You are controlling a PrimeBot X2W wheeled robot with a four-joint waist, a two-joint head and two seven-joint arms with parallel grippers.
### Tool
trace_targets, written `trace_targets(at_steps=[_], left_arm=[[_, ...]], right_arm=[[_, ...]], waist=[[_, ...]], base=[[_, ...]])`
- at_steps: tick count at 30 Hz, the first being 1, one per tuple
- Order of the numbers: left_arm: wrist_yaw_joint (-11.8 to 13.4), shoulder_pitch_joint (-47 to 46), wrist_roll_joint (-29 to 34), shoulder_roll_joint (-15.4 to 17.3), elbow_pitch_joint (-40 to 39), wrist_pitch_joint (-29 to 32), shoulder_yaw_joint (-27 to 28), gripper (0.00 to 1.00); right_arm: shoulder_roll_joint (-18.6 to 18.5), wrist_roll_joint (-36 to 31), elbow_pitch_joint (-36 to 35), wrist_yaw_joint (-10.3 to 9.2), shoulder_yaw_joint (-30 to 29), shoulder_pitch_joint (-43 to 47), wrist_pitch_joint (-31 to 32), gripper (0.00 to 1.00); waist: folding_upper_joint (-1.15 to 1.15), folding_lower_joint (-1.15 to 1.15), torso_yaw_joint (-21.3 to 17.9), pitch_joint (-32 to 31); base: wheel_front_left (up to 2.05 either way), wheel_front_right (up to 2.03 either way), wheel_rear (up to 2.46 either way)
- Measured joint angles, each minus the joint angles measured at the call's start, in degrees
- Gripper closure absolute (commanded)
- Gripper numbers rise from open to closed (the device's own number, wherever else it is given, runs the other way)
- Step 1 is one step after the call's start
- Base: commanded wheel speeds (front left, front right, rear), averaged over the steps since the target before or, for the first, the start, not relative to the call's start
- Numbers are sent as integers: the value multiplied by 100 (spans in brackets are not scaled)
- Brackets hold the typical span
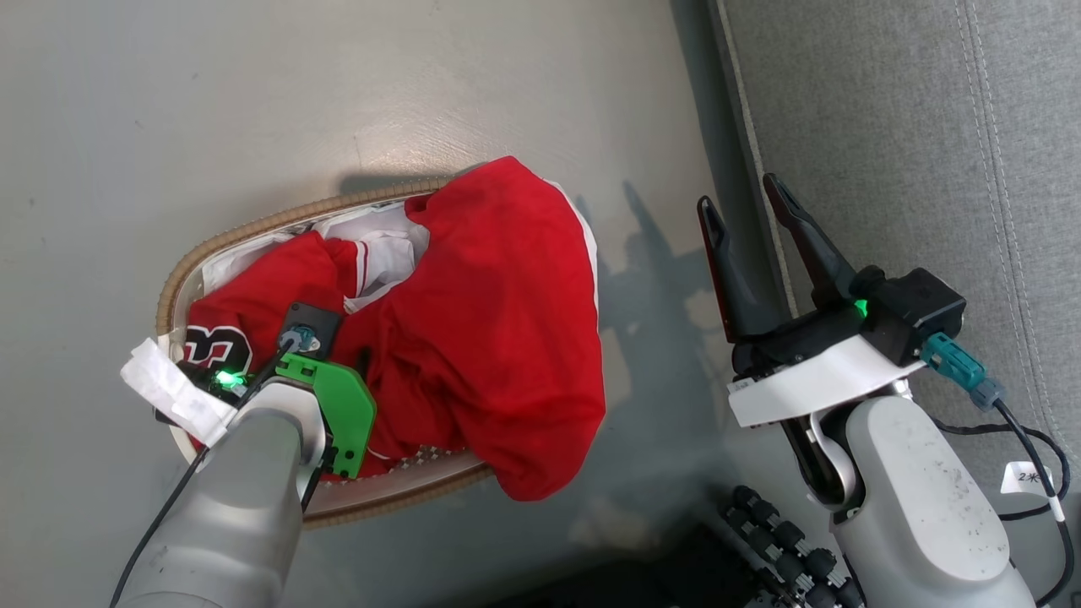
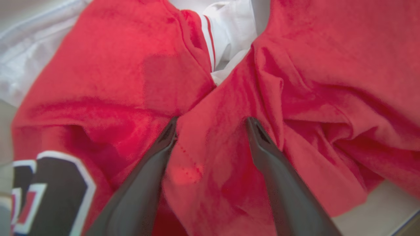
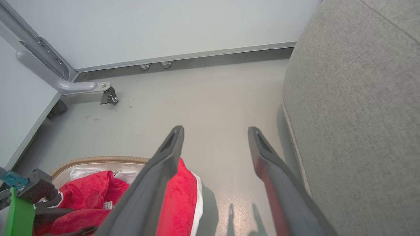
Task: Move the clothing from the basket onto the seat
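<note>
Head view: the clothing (image 1: 490, 338) is heaped in the basket (image 1: 253, 230) on the floor (image 1: 253, 84), one red fold spilling over the rim toward the seat (image 1: 912, 127). My right claw (image 1: 743, 198) hangs spread and empty between them.

Left wrist view: my left claw (image 2: 211, 123) stands wide, straddling a raised red fold. The cloth looks soft, light and limp, so I'd pinch that ridge deep.

Right wrist view: red heap lower left, seat rising at right, nothing gripped.
</note>
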Motion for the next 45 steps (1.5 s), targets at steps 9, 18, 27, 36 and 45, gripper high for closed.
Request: trace_targets(at_steps=[9, 18, 27, 36, 45], left_arm=[[0, -20, -238, -136, -35, 88, -435, 0], [0, -21, -576, -152, -59, 181, -818, 80], [0, 251, -1181, -126, -107, -199, -1059, 100], [0, 747, -1581, -186, -263, -447, -1318, 100], [0, 1297, -2058, -242, -583, -687, -1627, 100]], right_arm=[[3, 69, 10, 0, 30, -63, 0, 0], [4, 99, 30, 0, 59, -96, 0, 0], [8, 179, 172, 0, 37, -88, 0, 0], [11, 180, 383, 0, -23, 94, 0, 0], [14, 115, 578, 0, -144, 449, 0, 0]], waist=[[0, 0, -6, 110], [0, 0, -26, 117], [0, 0, -33, -280], [0, 0, -4, -985], [0, -1, 95, -1856]], base=[[0, 0, 0], [0, 0, 0], [0, 0, 0], [0, 0, 0], [0, 0, 0]])
